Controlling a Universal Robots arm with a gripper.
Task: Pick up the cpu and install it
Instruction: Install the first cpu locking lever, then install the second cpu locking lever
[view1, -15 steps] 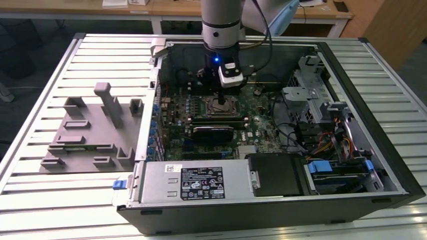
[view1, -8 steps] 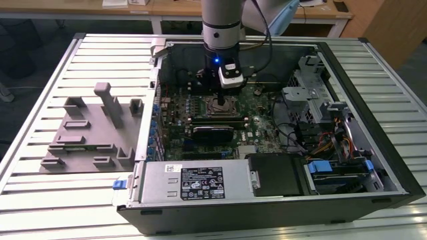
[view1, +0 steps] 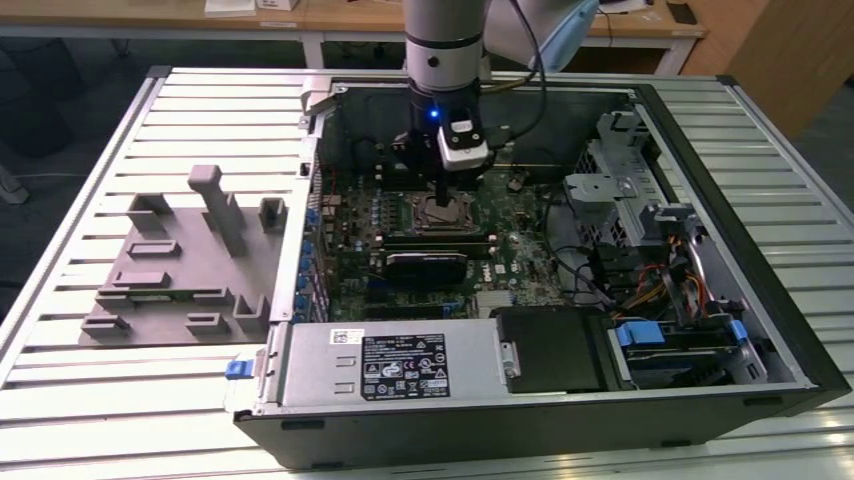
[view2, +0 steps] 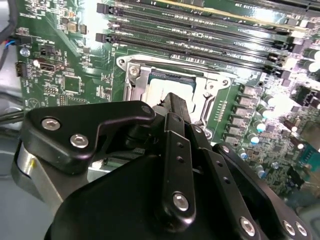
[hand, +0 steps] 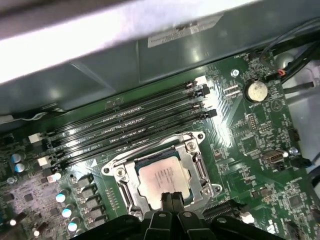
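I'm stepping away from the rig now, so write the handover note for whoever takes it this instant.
Gripper: fingers shut, tips together right above the cpu's near edge; whether they touch it I cannot tell.
The cpu: lies flat inside the socket frame on the motherboard, within the open computer case.
Done: the cpu looks seated in the socket.
Left: the gripper is not yet clear of the socket. The grey fixture tray sits outside the case, on the exterior view's left.
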